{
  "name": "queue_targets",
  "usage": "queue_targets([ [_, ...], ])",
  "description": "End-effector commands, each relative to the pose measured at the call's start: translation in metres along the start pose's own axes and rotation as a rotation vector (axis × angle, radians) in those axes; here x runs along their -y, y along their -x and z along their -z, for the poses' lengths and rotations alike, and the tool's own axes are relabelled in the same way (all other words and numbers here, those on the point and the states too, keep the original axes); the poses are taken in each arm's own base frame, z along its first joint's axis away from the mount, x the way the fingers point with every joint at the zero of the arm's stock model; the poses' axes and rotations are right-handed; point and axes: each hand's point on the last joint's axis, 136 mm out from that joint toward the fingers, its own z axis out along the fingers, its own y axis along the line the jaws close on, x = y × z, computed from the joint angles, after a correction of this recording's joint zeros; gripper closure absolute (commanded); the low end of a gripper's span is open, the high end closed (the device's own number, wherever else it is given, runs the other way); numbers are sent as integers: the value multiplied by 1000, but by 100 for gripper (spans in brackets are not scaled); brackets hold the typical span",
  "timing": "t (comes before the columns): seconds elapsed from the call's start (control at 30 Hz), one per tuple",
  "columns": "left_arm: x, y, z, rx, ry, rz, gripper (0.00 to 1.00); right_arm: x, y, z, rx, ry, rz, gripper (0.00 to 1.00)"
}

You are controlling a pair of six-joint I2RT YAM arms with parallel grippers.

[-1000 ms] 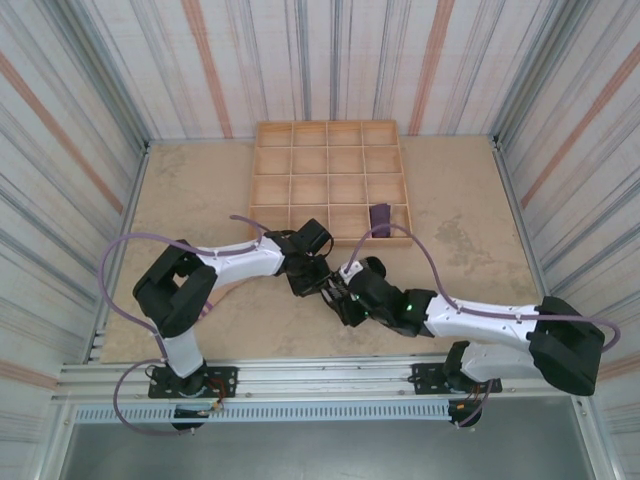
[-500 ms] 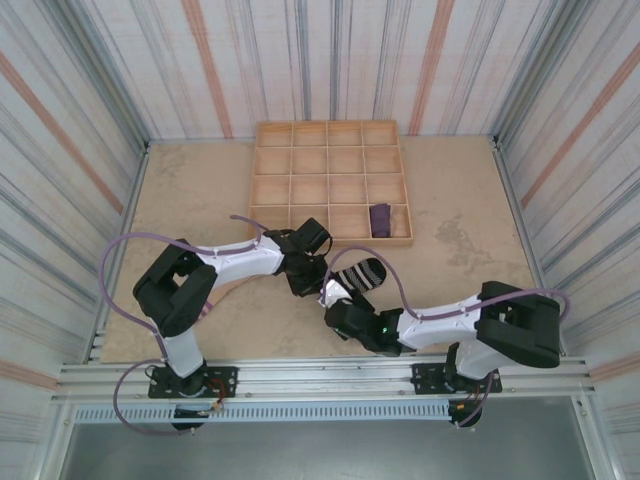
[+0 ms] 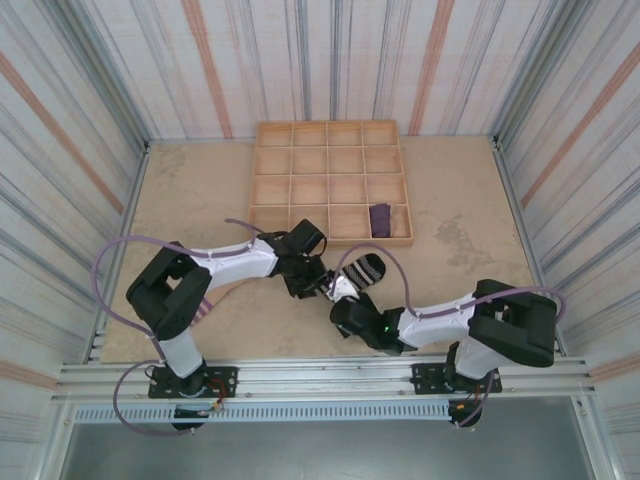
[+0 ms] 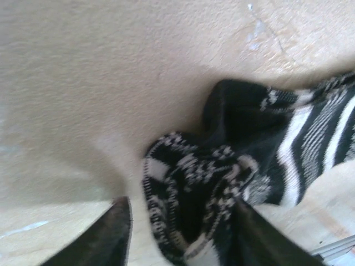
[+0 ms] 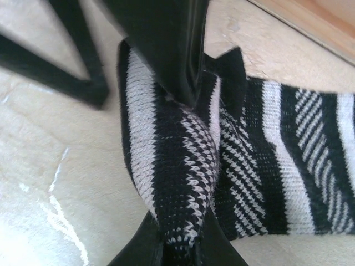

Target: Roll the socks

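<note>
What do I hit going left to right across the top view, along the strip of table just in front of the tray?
Left elbow → left tool → striped sock → right elbow.

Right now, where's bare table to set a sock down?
Bare table on the tray's right, and another patch on its left. Crowded just before the tray's near edge: left pincer and right pincer meet on the striped sock.
</note>
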Motion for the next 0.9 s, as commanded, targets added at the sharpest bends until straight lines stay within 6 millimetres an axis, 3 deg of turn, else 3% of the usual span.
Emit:
queue_targets([
  [0.0, -1, 4, 21, 53, -23, 20, 32, -1, -30, -1, -108, 119, -167, 100],
  [0.13, 9, 8, 35, 109, -68, 1, 21, 0, -46, -5, -184, 225, -338, 100],
  [0.33, 16, 6, 37, 150, -78, -57, 20, -6, -60, -7, -295, 378, -576, 100],
  [0.67, 16, 7, 29, 210, -58, -145, 37, -11, -70, -12, -432, 479, -912, 100],
  [0.87, 3, 9, 28, 226, -4, -172, 42, -9, -84, -18, -526, 461, -1038, 100],
])
